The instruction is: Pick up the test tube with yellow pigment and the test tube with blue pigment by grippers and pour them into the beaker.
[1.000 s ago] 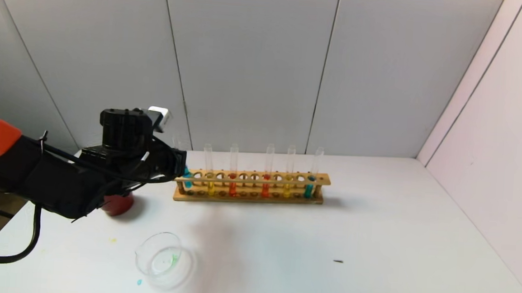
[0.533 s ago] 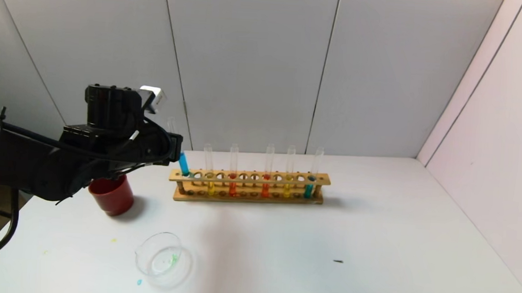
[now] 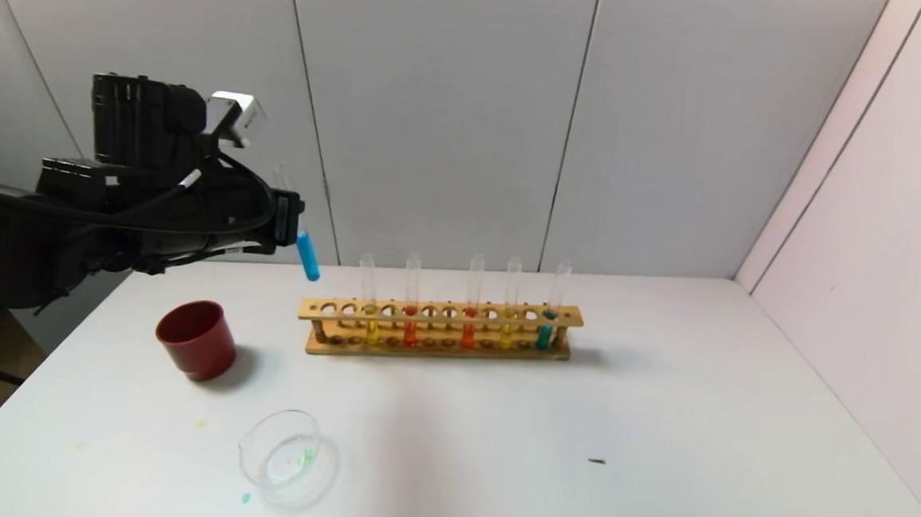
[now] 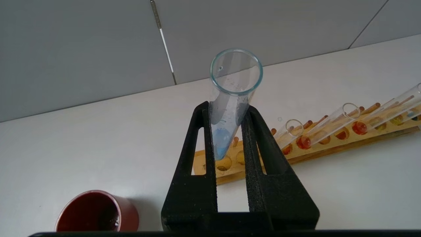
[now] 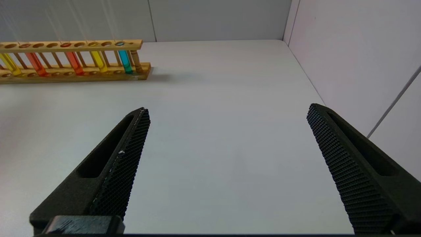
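My left gripper (image 3: 289, 218) is shut on the test tube with blue pigment (image 3: 306, 254) and holds it tilted in the air, above the left end of the wooden rack (image 3: 440, 329). In the left wrist view the tube (image 4: 227, 112) sits between the fingers (image 4: 205, 138), its blue liquid at the bottom. Two test tubes with yellow pigment (image 3: 371, 325) (image 3: 507, 329) stand in the rack, with orange-red tubes and a teal one (image 3: 545, 332). The clear beaker (image 3: 288, 457) stands near the front left. My right gripper (image 5: 227, 112) is open and empty, high over the right side of the table.
A dark red cup (image 3: 196, 340) stands left of the rack, also in the left wrist view (image 4: 95, 214). Small colour spots lie by the beaker. A small dark speck (image 3: 596, 461) lies on the white table (image 3: 658, 430). Walls close in behind and on the right.
My left gripper has lifted the blue tube out of the rack's left end hole and carried it up. The red cup is now uncovered.
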`<action>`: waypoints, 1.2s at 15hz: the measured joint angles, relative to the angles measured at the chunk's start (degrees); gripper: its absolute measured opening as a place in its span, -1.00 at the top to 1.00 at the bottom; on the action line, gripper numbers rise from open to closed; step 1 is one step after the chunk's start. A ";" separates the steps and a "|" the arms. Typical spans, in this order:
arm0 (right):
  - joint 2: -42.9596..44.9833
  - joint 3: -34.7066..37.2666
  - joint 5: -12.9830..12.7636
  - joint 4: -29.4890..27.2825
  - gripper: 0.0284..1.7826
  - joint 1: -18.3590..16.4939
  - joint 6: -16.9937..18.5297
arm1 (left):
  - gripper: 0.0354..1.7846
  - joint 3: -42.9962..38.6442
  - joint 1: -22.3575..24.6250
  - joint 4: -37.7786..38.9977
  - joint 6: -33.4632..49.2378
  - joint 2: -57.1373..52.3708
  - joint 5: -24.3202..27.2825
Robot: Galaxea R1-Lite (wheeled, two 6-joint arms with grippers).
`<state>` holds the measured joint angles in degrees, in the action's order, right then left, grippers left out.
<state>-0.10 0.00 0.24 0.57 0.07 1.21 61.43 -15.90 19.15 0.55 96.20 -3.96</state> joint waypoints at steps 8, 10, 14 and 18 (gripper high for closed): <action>0.00 0.00 -0.02 0.00 -0.96 0.00 0.00 | 0.70 -1.69 2.17 -26.37 -11.00 -16.65 -0.30; 0.00 0.00 0.00 0.02 -0.96 0.00 0.00 | 0.70 -4.27 2.54 -29.29 -14.38 -19.57 -0.28; 0.00 0.00 0.00 0.02 -0.96 0.00 0.00 | 0.70 -8.64 3.77 -34.08 -18.93 -21.72 -0.39; 0.00 0.00 0.00 0.00 -0.96 0.00 0.02 | 0.70 -11.74 2.15 -34.74 -21.13 -19.63 -7.58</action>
<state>-0.10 0.00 0.24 0.57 0.07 1.23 49.69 -13.75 -15.59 -20.58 76.57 -11.54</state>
